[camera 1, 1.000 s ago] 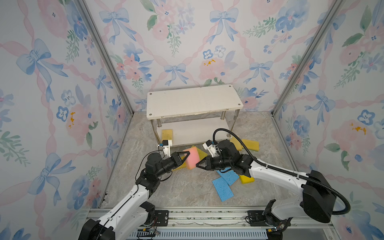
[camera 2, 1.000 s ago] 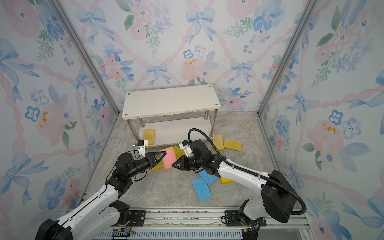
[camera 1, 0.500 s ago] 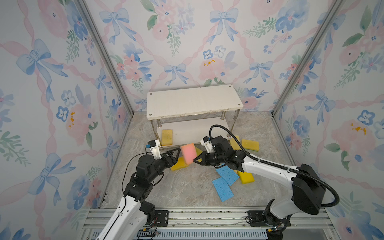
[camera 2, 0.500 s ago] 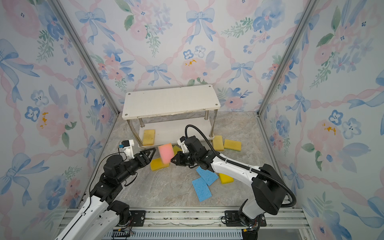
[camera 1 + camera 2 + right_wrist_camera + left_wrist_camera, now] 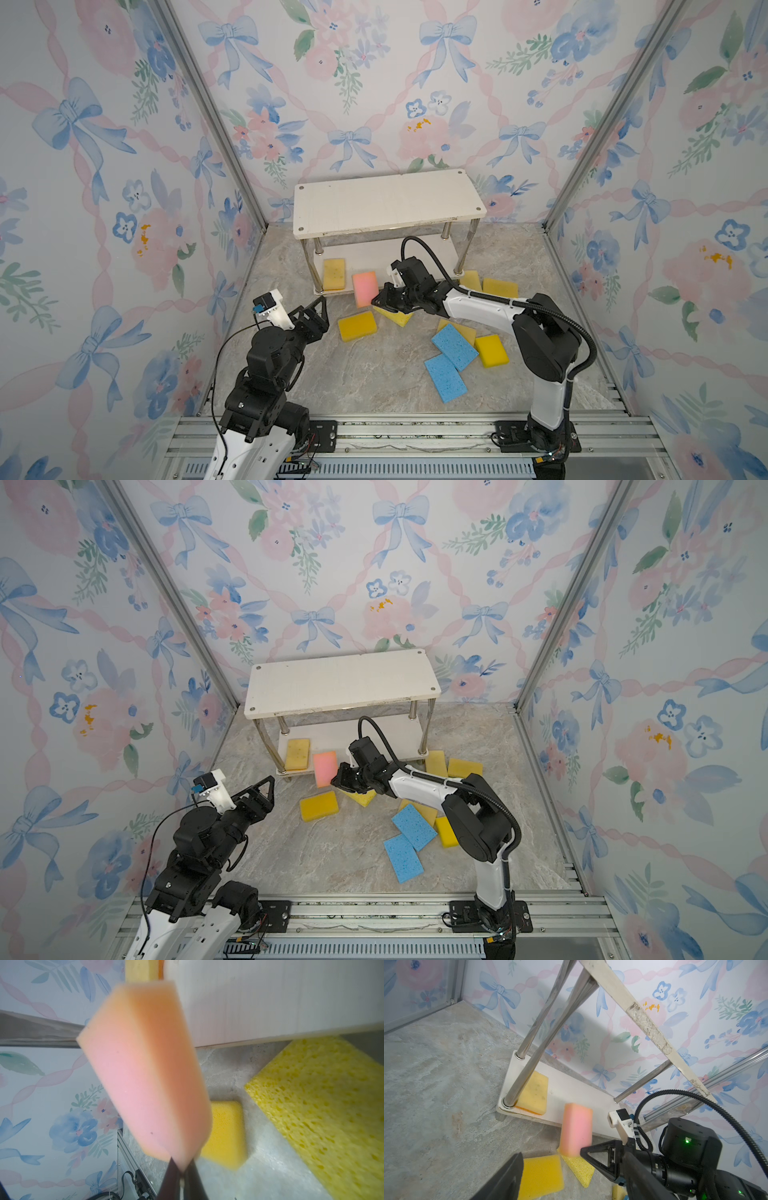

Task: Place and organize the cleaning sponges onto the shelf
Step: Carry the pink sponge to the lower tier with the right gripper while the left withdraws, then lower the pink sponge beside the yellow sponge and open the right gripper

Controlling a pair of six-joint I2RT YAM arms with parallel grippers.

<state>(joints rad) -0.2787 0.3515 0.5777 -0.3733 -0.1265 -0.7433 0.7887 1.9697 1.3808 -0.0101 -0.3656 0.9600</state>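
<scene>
Right wrist view: right gripper [image 5: 182, 1169] clamps the pink sponge [image 5: 145, 1068] alone; left gripper [image 5: 322, 311], now spread, has released it, so the shelf [image 5: 386, 203] likely comes next.

Showing seven yellow rectangular porous sponges [image 5: 357, 326], two light blue rectangular sponges [image 5: 455, 347], one pink foam sponge [image 5: 365, 289], one white two-tier chrome-legged shelf [image 5: 386, 199].

The left arm [image 5: 270, 361] sat folded close to its base, forearm angled forward and inward. The left gripper [image 5: 321, 311] had its jaws spread wide and held nothing. The right arm [image 5: 482, 305] stretched low and far toward the middle, forearm nearly level. The right gripper [image 5: 377, 300] was pinched tight on the lower corner of a pink sponge [image 5: 365, 289] and held it upright off the floor.
</scene>
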